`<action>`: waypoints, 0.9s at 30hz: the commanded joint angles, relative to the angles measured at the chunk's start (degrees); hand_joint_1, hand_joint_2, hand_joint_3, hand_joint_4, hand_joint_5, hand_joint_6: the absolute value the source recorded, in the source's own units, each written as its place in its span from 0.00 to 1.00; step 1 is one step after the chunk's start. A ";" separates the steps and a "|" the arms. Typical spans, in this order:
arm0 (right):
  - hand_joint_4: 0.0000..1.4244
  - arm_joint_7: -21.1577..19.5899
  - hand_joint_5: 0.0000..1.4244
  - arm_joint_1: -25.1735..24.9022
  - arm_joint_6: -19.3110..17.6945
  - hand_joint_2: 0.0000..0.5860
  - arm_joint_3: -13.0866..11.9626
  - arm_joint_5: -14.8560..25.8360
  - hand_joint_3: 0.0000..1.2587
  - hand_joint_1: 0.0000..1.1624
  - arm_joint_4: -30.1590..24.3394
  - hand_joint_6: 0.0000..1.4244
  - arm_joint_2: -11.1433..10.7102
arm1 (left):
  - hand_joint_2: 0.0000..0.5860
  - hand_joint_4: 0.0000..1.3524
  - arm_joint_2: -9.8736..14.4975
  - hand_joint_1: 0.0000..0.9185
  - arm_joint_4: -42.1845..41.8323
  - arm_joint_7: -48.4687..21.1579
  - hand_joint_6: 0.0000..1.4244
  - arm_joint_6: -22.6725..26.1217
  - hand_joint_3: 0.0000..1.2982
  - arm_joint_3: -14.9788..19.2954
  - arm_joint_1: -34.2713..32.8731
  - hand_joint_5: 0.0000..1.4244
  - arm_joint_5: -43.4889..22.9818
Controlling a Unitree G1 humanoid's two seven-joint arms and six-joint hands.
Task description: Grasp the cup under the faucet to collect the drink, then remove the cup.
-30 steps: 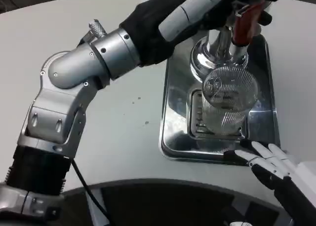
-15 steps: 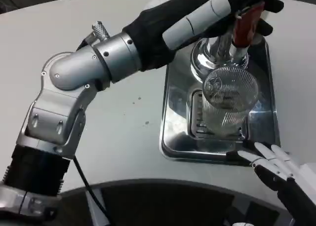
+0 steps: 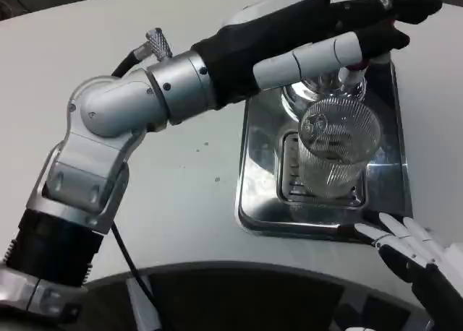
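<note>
Your robot's ribbed glass cup (image 3: 334, 152) stands upright on the drain grille of the steel drip tray (image 3: 255, 165), directly below the chrome faucet (image 3: 307, 92). Its long axis runs vertical and its open mouth points up toward the spout, though the downward camera angle makes it look tipped toward you.

The left hand (image 3: 340, 24) reaches over the top of the faucet, above and behind the cup, fingers stretched long across the tap head. Whether they press or grip anything there cannot be told, because the hand hides the lever.

The right hand (image 3: 414, 250) waits at the near edge of the tray, on the near-right side of the cup and apart from it, fingers spread and holding nothing.

Your risks, as judged from here:
- The cup has no hand on it, so a brush from the left hand, which is well above and behind it, could topple it on the grille.
- If the right hand closes too low or off-centre, the ribbed glass could slip or skid off the grille.
- Lifting the cup straight up would knock its rim against the spout.
</note>
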 commanded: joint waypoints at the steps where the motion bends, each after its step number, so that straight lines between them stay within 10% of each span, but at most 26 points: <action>1: 0.03 -0.84 0.01 0.76 1.12 0.65 0.38 0.97 0.12 0.33 -0.88 0.00 0.60 | 0.15 0.04 0.91 0.00 2.48 -2.16 0.11 -0.91 0.09 -2.05 1.12 0.09 2.62; 27: 0.01 -8.34 0.01 0.58 16.43 0.67 2.20 7.73 0.04 0.35 -0.88 0.00 -1.79 | 0.16 0.03 1.96 0.00 6.05 -0.64 0.10 -11.31 0.09 -4.95 -1.04 0.08 10.20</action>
